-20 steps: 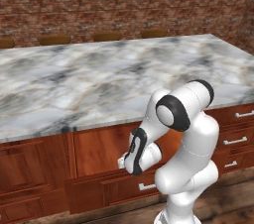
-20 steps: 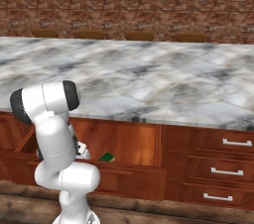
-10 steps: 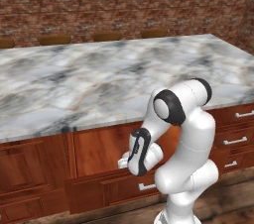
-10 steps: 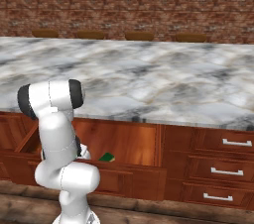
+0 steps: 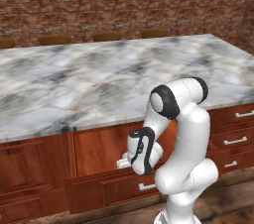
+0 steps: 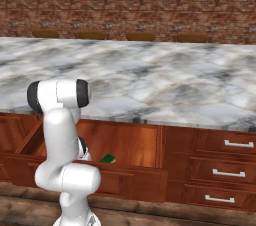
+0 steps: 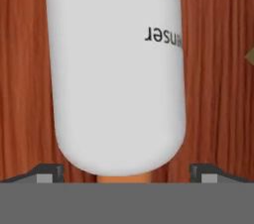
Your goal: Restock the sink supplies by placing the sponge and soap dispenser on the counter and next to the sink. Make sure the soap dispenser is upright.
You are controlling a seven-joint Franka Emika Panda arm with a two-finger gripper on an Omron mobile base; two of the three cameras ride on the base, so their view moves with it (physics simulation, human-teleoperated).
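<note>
Nothing restocked yet: gripper spread wide around the soap dispenser in the drawer, sponge at its 3 o'clock

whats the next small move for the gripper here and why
Probably close the gripper on the pale whitish soap dispenser bottle. In the hand view the bottle sits close between the two dark fingertips, which stand apart on either side without touching it, inside the reddish wood drawer.

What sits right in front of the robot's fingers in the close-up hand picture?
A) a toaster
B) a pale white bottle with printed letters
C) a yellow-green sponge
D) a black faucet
B: the hand view shows the soap dispenser, a rounded white body with lettering, lying on reddish wood between the fingers.
</note>
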